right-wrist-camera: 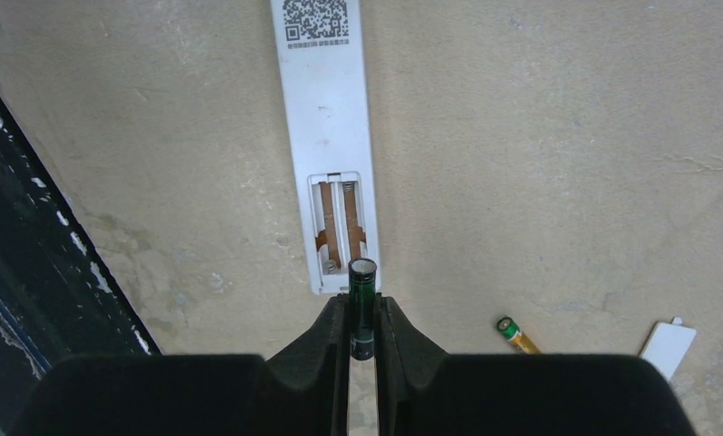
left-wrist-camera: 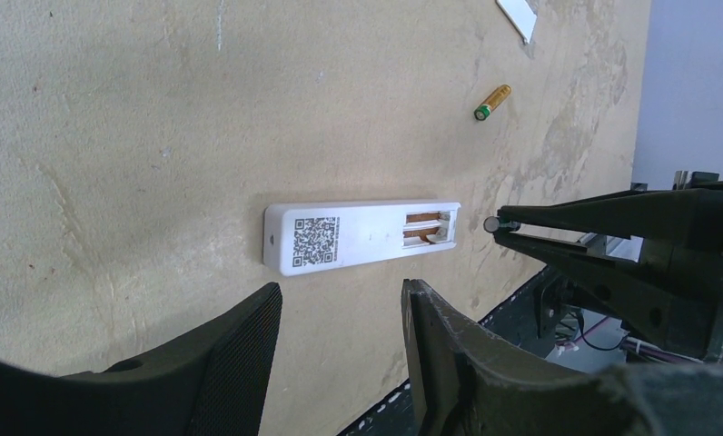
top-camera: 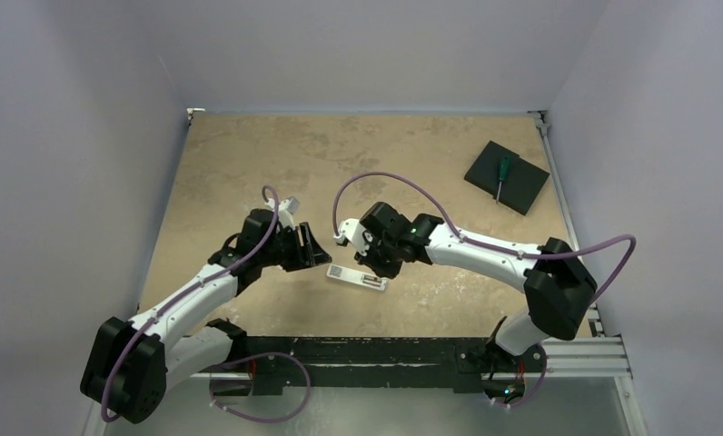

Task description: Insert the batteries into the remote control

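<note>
The white remote control (top-camera: 358, 278) (left-wrist-camera: 358, 234) (right-wrist-camera: 329, 136) lies back-up on the table, its battery recess (right-wrist-camera: 341, 227) open and bare. My right gripper (right-wrist-camera: 362, 313) (top-camera: 369, 263) is shut on a dark green battery (right-wrist-camera: 361, 304) (left-wrist-camera: 491, 223), held just above the recess end of the remote. A gold-orange battery (right-wrist-camera: 516, 334) (left-wrist-camera: 492, 102) lies loose on the table beyond. My left gripper (left-wrist-camera: 340, 313) (top-camera: 317, 252) hangs open beside the remote, nothing between its fingers.
The remote's white battery cover (right-wrist-camera: 668, 349) (left-wrist-camera: 519, 16) lies near the gold battery. A black square pad (top-camera: 507, 176) with a green-handled screwdriver (top-camera: 500, 174) sits at the back right. The table's dark front rail (right-wrist-camera: 31, 245) runs close to the remote.
</note>
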Tool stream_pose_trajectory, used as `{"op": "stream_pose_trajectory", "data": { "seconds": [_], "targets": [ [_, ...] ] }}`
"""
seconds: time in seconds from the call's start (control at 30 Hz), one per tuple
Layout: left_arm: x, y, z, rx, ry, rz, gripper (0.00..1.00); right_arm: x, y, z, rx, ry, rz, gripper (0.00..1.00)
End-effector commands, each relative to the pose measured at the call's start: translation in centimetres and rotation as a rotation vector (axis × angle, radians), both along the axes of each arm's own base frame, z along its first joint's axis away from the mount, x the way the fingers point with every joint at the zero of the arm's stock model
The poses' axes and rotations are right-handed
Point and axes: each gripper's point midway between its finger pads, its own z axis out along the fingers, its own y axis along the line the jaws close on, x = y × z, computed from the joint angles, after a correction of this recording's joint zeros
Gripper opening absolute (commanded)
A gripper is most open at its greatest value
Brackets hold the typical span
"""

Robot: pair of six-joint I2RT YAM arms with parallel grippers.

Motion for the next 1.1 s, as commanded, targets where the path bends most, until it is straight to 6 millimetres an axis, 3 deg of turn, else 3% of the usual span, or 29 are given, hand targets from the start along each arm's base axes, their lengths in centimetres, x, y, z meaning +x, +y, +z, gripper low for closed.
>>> {"op": "stream_pose_trajectory", "data": {
  "seconds": [0.0,0.6,1.07],
  "targets": [
    [0.4,0.0,0.0,-0.015,-0.018,0.006,0.51,-0.6,0.7,-0.7,0.016,0.024,-0.011,0.09],
    [0.0,0.1,-0.1,-0.018,-0.015,0.009,0.51,-0.5,1.5,-2.4,-0.011,0.022,-0.024,0.15],
    [0.1,0.1,-0.1,-0.019,-0.019,0.007,0.51,0.0,2.0,-2.6,-0.014,0.009,-0.037,0.25]
  ]
}}
